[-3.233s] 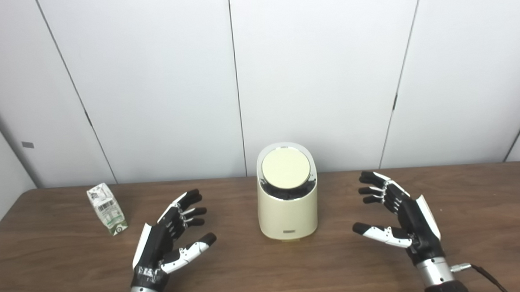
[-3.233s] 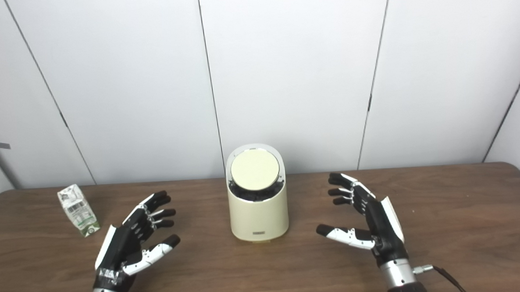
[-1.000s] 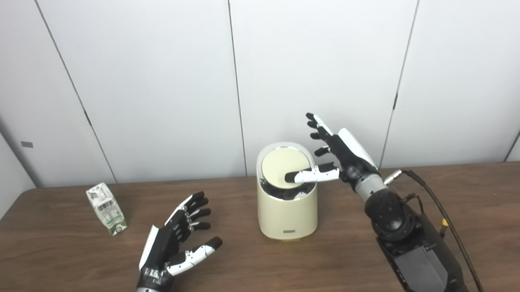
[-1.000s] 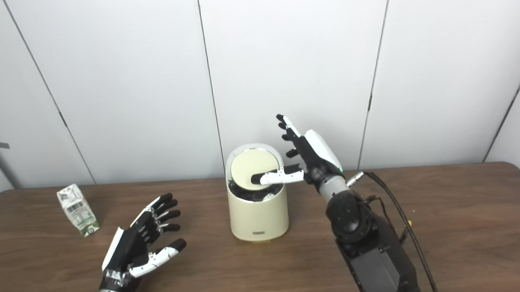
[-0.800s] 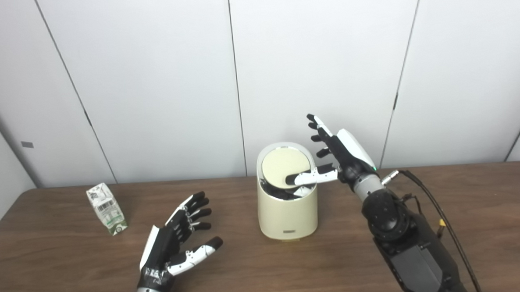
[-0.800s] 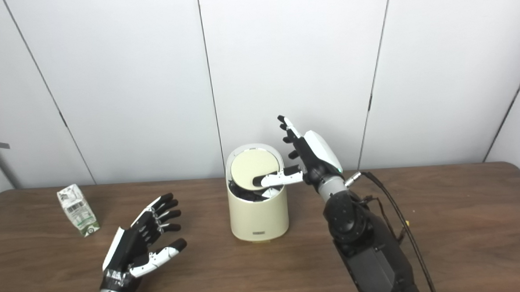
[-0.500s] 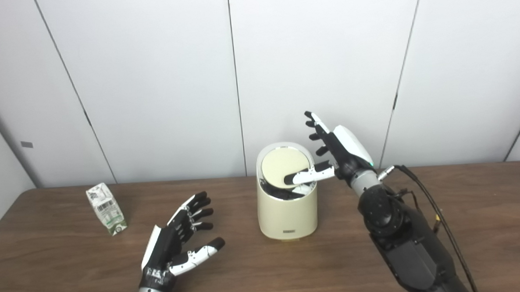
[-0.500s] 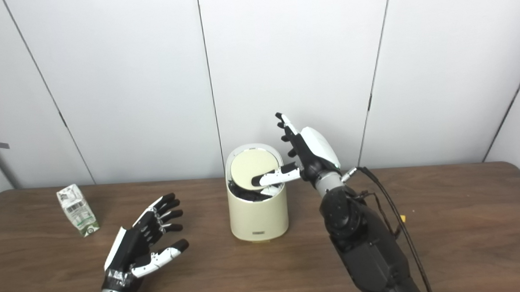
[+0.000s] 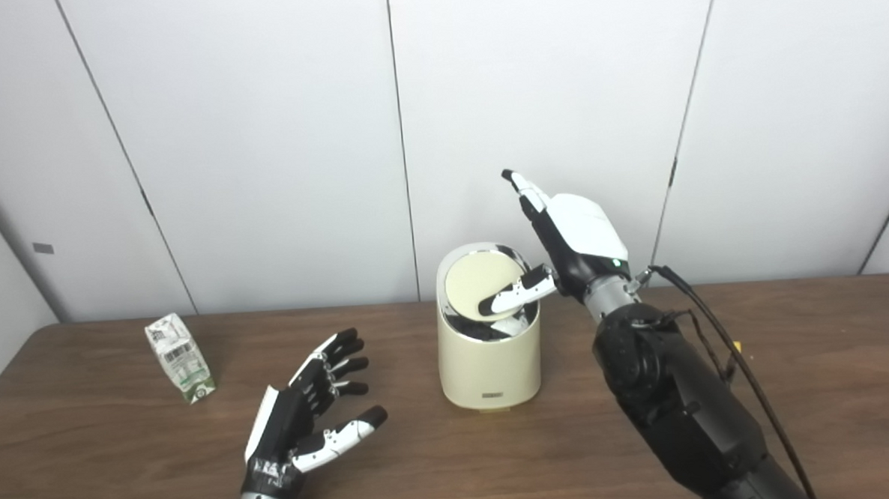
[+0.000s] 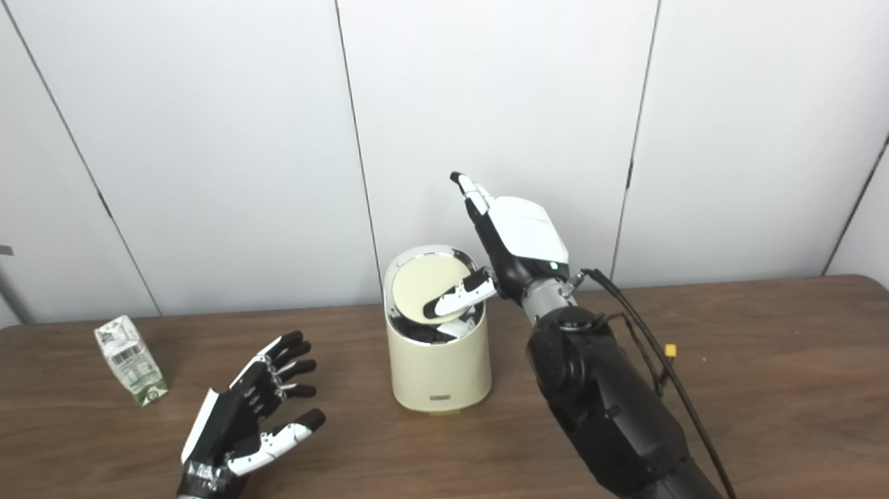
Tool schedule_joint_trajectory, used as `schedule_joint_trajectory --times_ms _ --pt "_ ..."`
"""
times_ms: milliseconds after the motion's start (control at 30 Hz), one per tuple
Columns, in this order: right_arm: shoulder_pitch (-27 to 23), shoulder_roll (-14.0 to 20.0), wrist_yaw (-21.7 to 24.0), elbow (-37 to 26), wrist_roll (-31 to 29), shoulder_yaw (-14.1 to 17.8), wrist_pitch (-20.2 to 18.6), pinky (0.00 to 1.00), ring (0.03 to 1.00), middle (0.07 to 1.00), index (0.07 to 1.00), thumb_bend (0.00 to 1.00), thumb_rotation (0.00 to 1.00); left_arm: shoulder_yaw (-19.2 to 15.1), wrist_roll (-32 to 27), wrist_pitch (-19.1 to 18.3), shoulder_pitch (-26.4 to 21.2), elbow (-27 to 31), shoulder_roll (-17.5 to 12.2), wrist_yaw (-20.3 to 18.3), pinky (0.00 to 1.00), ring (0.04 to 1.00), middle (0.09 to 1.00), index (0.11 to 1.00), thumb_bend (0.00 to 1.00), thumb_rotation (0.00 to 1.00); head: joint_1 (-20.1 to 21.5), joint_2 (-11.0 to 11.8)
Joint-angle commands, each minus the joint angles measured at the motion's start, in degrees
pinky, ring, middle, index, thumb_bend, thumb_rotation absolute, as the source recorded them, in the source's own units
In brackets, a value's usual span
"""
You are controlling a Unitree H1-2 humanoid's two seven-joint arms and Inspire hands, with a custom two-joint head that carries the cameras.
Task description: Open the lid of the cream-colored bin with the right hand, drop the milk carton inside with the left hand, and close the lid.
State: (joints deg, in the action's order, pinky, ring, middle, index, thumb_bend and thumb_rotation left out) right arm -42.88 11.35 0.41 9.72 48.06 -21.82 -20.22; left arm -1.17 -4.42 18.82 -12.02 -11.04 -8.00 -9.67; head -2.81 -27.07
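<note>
The cream-colored bin (image 9: pixel 488 364) stands mid-table near the back wall. Its round lid (image 9: pixel 474 286) is shut, with a shiny rim showing at its front edge. My right hand (image 9: pixel 568 244) is open, raised beside the bin's right rim, its thumb lying across the lid's lower right edge. The milk carton (image 9: pixel 179 357) stands tilted at the far left of the table. My left hand (image 9: pixel 305 417) is open and empty, hovering over the table between the carton and the bin, apart from both.
The brown wooden table (image 9: pixel 833 382) runs up to a white panelled wall. My right forearm (image 9: pixel 676 397) with its black cable (image 9: pixel 726 350) rises over the table to the right of the bin.
My right hand rose from the table to the bin, set its thumb on the lid, and has turned palm away; the lid stayed shut. My left hand drifted slightly right.
</note>
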Motion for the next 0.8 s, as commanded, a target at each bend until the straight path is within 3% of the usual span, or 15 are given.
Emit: schedule_joint_trajectory --times_ms 0,133,333,567,633,767 --pt "-1.22 1.77 3.38 0.07 5.33 -1.60 -4.36 0.63 0.817 0.941 0.943 0.90 0.17 -0.02 -0.22 0.35 -1.16 2.14 -0.29 0.12 0.70 0.816 0.874 0.916 0.73 0.21 -0.02 -0.07" --pt "-0.75 2.38 6.14 -0.66 7.51 -2.96 -5.41 0.62 0.813 0.935 0.925 0.92 0.14 -0.02 -0.04 0.21 -1.07 2.55 -0.22 0.24 0.69 0.819 0.875 0.916 0.73 0.20 -0.10 -0.27" --pt "-0.27 2.70 8.25 -2.10 6.97 -2.50 -5.31 0.63 0.826 0.935 0.923 0.91 0.17 0.04 0.14 -0.11 -0.93 2.85 -0.35 0.23 0.69 0.818 0.875 0.915 0.72 0.20 -0.02 -0.37" --pt "0.37 -1.98 10.04 -5.41 -4.99 8.25 -6.63 0.60 0.835 0.963 0.914 0.87 0.24 -0.07 0.17 0.13 -1.05 2.35 -0.34 0.31 0.68 0.810 0.867 0.907 0.73 0.20 0.04 -0.29" --pt "0.26 -2.90 10.48 -6.41 -8.83 11.28 -6.62 0.62 0.831 0.935 0.914 0.88 0.25 0.01 0.29 0.25 -1.10 2.26 -0.46 0.21 0.68 0.814 0.871 0.914 0.73 0.21 0.04 -0.29" --pt "0.68 -3.20 10.11 -8.13 -16.78 15.54 -4.00 0.64 0.813 0.902 0.905 0.87 0.29 0.04 0.07 0.15 -1.15 2.11 -0.44 0.07 0.68 0.814 0.872 0.912 0.73 0.21 -0.05 -0.17"
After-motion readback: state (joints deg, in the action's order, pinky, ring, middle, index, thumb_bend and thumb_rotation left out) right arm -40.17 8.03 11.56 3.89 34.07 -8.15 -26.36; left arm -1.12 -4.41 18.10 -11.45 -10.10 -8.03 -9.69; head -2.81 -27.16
